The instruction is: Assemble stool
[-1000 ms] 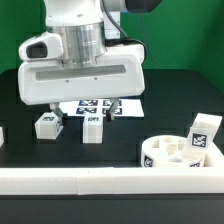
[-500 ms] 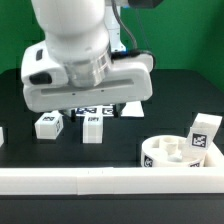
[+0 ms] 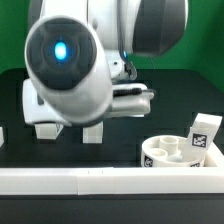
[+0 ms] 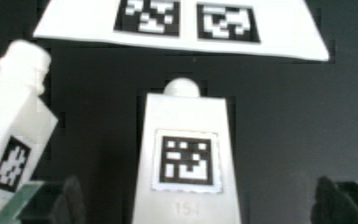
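Note:
In the wrist view a white stool leg (image 4: 190, 145) with a square tag lies on the black table between the jaws, which stand wide apart. My gripper (image 4: 197, 205) is open just above it and holds nothing. A second leg (image 4: 16, 110) lies beside it. In the exterior view the arm's wrist (image 3: 65, 60) fills the middle and hides the fingers; the bottoms of the two legs (image 3: 93, 131) (image 3: 45, 128) show below it. The round seat disc (image 3: 172, 155) sits at the exterior view's right, with a third leg (image 3: 204, 134) standing in its right side.
The marker board (image 4: 176, 25) lies just beyond the two legs. A long white rail (image 3: 100, 180) runs along the table's front edge. A small white part (image 3: 2, 134) shows at the exterior view's left edge.
The arm has swung and tilted toward the camera, coming down over the two legs. It now hides the marker board in the exterior view. The parts have not moved.

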